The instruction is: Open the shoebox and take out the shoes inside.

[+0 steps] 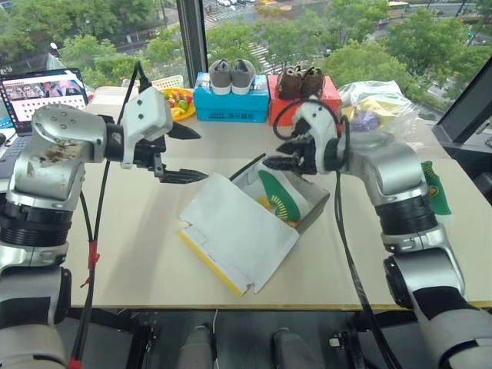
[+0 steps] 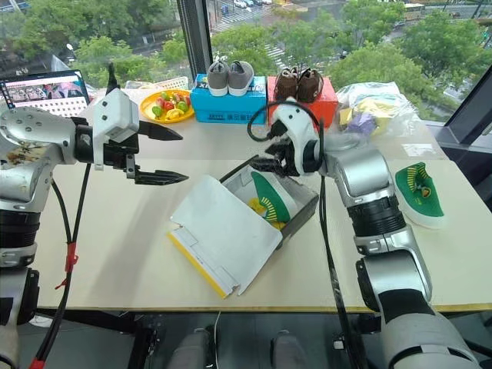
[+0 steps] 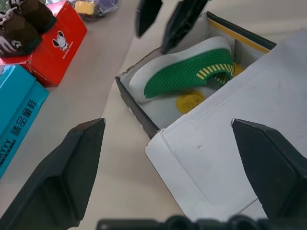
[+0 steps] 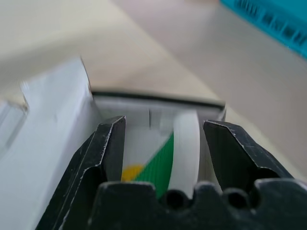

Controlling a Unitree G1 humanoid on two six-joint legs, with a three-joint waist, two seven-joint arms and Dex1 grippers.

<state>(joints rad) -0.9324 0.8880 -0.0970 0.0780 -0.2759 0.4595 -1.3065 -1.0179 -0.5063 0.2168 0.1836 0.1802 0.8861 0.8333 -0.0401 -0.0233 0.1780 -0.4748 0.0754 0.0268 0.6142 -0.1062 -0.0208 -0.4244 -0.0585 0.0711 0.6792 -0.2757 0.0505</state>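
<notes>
At the far left of the tabletop (image 2: 115, 261) one open laptop (image 2: 48, 91) stands near the edge. Just right of it hangs the left end effector (image 2: 171, 155), its two black fingers spread wide with nothing between them, above bare tabletop and beside the opened lid. Behind it sits one yellow plate of fruit (image 2: 167, 105).

In the middle lies the one shoebox (image 2: 296, 209), open, its hinged lid (image 2: 224, 231) folded flat toward the near edge with the white inner face up and a yellow rim along the near side. One green shoe (image 2: 269, 197) rests inside on its side, white sole showing with yellow stripes.

Against the window stand two more boxes side by side: one blue box (image 2: 227, 106) carrying a grey pair (image 2: 230, 77), and one red box (image 2: 329, 98) carrying a brown pair (image 2: 299, 83).

The right end effector (image 2: 260, 164) hovers over the far end of the shoebox, its two fingers parted, straddling the shoe's white sole in the right wrist view; whether they touch it I cannot tell.

Behind the right arm lies one clear plastic bag (image 2: 377, 104). At the far right the second green shoe (image 2: 419, 192) rests alone on the tabletop, well apart from the shoebox.
</notes>
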